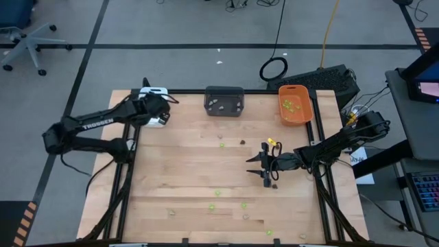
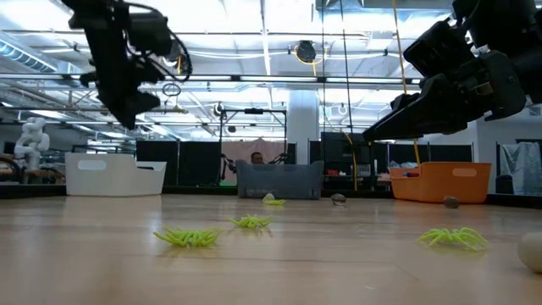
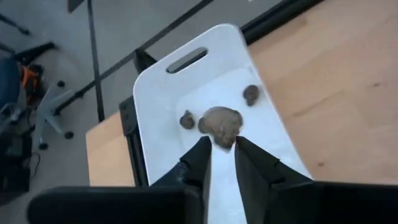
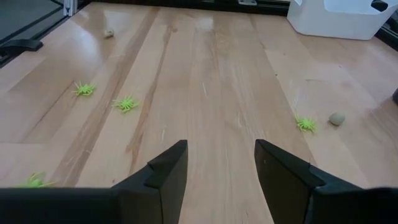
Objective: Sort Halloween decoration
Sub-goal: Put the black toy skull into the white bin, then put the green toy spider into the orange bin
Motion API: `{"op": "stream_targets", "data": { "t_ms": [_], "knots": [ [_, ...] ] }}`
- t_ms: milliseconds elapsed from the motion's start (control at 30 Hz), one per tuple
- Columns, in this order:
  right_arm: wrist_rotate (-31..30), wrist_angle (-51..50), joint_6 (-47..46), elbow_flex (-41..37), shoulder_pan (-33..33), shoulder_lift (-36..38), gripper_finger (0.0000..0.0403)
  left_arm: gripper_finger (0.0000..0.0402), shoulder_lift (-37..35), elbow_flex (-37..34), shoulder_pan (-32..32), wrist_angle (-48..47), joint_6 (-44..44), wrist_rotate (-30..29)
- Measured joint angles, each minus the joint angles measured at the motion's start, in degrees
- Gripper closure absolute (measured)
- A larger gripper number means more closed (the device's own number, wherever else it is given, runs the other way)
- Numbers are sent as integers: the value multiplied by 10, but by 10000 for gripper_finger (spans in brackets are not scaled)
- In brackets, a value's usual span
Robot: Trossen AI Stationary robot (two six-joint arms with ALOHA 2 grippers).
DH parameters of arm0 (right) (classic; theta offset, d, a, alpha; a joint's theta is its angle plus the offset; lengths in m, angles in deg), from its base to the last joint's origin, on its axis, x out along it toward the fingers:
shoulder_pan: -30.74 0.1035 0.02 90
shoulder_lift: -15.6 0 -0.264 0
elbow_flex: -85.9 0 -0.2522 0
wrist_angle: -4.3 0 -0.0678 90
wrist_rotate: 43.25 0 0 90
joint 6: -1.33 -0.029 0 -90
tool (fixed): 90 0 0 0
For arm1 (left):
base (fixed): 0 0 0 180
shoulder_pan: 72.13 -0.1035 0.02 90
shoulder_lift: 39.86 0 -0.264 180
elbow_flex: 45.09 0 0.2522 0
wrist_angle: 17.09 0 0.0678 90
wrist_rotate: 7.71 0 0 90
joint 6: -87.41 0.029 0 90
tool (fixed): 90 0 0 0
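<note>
My left gripper (image 3: 221, 144) hangs over the white tray (image 3: 161, 93) at the table's far left corner, its fingers a little apart. A dark grey-brown piece (image 3: 221, 124) shows right at the fingertips, above two more dark brown pieces (image 3: 251, 94) lying on the tray floor. In the high view the arm covers most of that tray (image 1: 156, 91). My right gripper (image 1: 264, 168) stands open over the table's right middle with nothing between its fingers (image 4: 221, 155). Lime green pieces (image 1: 218, 193) and beige ones (image 1: 242, 142) lie scattered on the wood. My left gripper comes at the tray slanting down from above. The grey-brown piece's near edge (image 3: 219, 142) lies level with the two fingertips, and white tray shows in the gap behind it. I cannot tell whether the fingers touch the piece.
A dark grey tray (image 1: 224, 101) with a few pieces stands at the far edge's middle, an orange tray (image 1: 295, 104) with green pieces at the far right. A dark piece (image 1: 274, 184) lies by my right gripper. Black frame rails run along the table's sides.
</note>
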State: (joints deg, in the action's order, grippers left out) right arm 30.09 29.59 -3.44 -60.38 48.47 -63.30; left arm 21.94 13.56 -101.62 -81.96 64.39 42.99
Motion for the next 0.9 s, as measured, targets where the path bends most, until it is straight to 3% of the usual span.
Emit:
{"op": "stream_targets", "data": {
  "t_ms": [167, 333, 433, 633, 700, 900],
  "knots": [
    [-3, 0, -1, 0, 0, 0, 232, 308, 0, -28, -32, 26, 9, 5],
    [-81, -3, -1, 0, 0, -6, 232, 289, -1, -30, -16, 28, 10, 14],
    [-111, -1, -15, 0, 0, -14, 232, 284, -9, -30, 13, 33, 9, 53],
    [-142, 21, -63, 6, -20, -56, 232, 283, -41, -34, 153, 212, 39, 233],
    [-125, 15, -71, 25, -38, -76, 232, 283, -48, -43, 215, 282, 63, 237],
    [-64, -68, -48, 144, -86, -153, 232, 283, -50, -96, 356, 417, 72, 149]
  ]
}}
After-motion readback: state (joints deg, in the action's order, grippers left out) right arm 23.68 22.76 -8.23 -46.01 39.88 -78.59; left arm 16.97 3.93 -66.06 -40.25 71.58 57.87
